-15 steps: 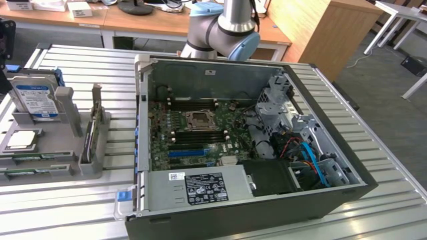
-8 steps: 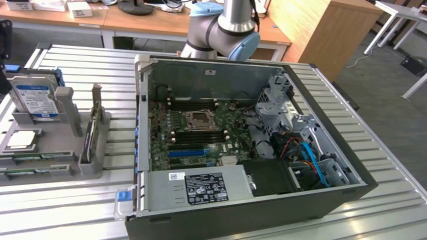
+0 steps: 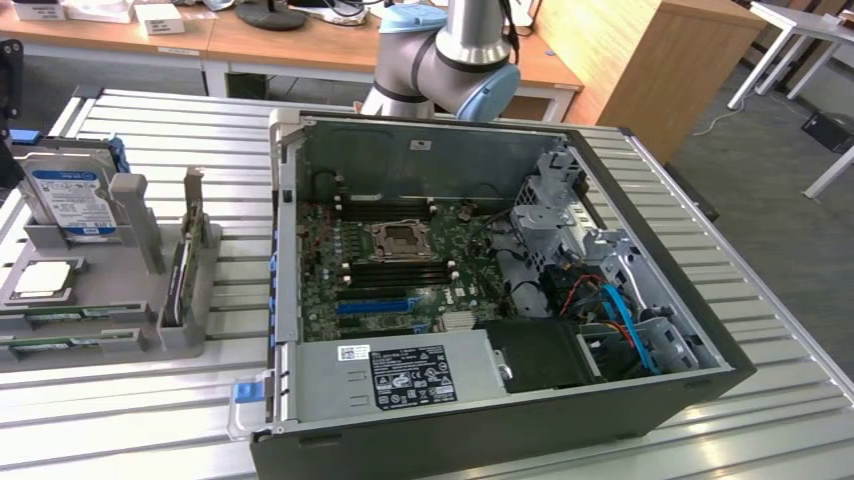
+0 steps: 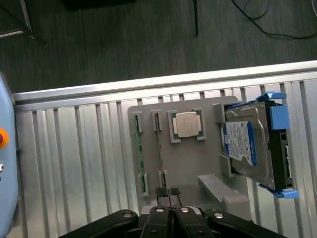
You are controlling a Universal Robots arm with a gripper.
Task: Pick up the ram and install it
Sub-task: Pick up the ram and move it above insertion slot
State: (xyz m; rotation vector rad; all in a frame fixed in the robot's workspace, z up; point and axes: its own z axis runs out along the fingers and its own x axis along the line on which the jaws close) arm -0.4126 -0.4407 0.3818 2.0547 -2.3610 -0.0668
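The arm point(image 3: 447, 60) is showing a blue-capped joint and a silver tube behind the far wall of the computer case point(image 3: 534, 420) in the exterior view, and part of its dark pincer at the left edge; the frame is cutting off the rest. In the wrist view the pincer point(image 4: 168, 197) is showing its dark linkage and two thin fingertips; the body behind them is running out of the frame. A pale blue shape with an orange spot point(image 4: 4, 144) is also being cut by that frame's edge, and I cannot tell what it is.

The pincer is pointing straight down over the grey holder point(image 4: 198, 163), which is sitting on the slatted tabletop point(image 4: 74, 163). Its fingertips are pressing together with no gap, and nothing is showing between them. They are hanging over one end of the holder, in line with a second stick point(image 4: 159, 146), which is showing edge-on as a thin line (too thin to read any chips). Whether the tips are touching the holder cannot be told.

The ram point(image 4: 140, 151) is lying in its slot in the holder, green edge up, just beside that second stick. Next along, a processor point(image 4: 186, 124) is resting in its square seat, and a blue-labelled hard drive point(image 4: 242, 144) is leaning at the holder's other side. In the exterior view an upright card point(image 3: 187, 250) is standing between the holder and the case, and the case's motherboard point(image 3: 400, 260) is lying open.
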